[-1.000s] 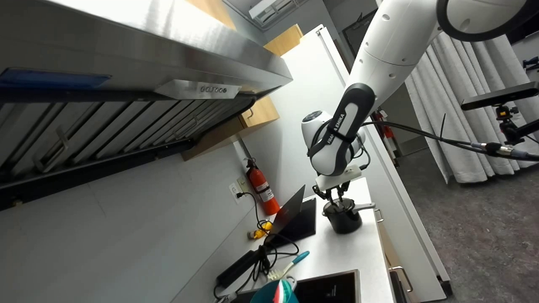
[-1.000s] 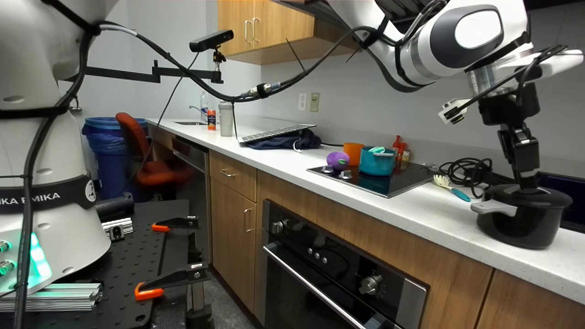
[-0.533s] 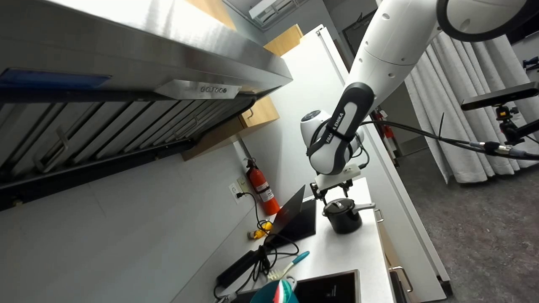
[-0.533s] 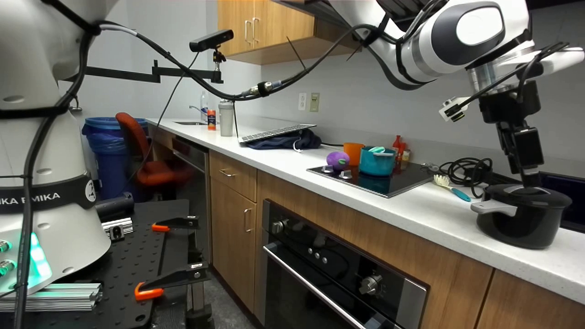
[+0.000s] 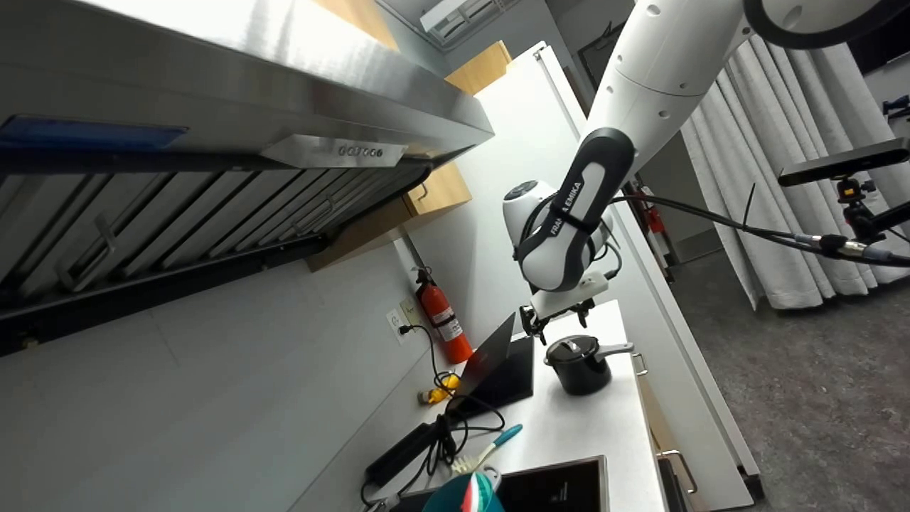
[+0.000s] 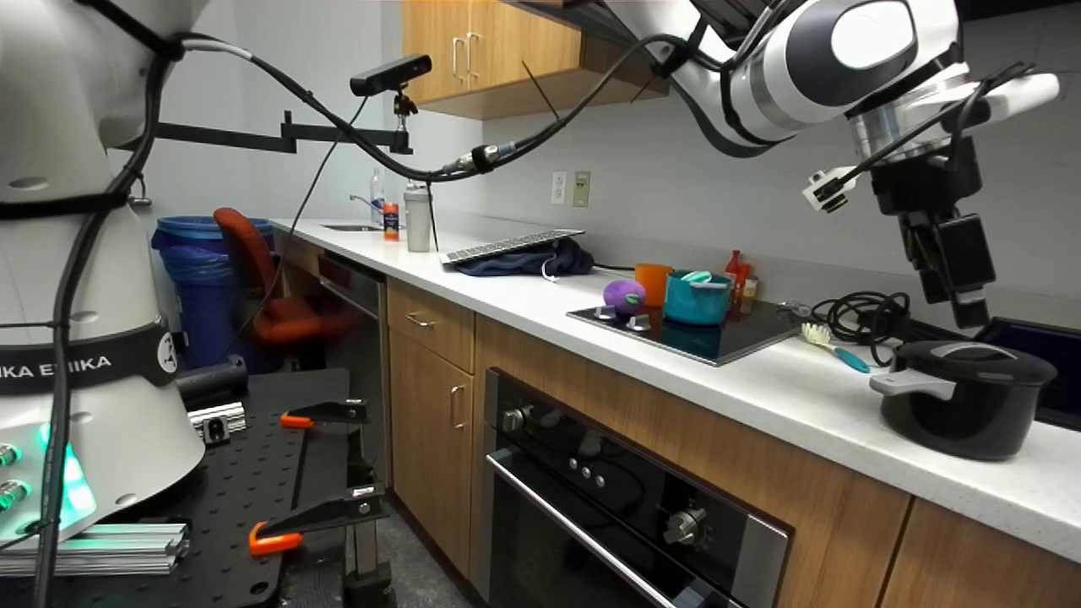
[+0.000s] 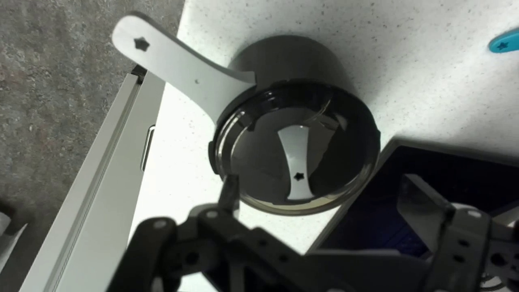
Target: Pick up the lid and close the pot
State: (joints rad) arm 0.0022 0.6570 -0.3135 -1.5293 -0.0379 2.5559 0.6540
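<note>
Since the earlier frame, the gripper (image 5: 564,332) has lifted from the lid (image 7: 298,152) and stands clear above it, jaws wide apart, holding nothing. In an exterior view, the pot (image 6: 963,418) stands upright at the lower right of the frame, lid on top. Assessment: closing appears complete; full seating cannot be confirmed. Only withdrawal likely remains.

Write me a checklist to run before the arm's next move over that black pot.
1. The lid is on the pot: ok, covering its top.
2. The lid is fully seated all round: cannot tell.
3. The fingers are open: ok, spread apart and holding nothing.
4. The fingers are clear of the lid handle: ok, raised above it in both exterior views.
5. The pot stands upright on the counter: ok.
</note>
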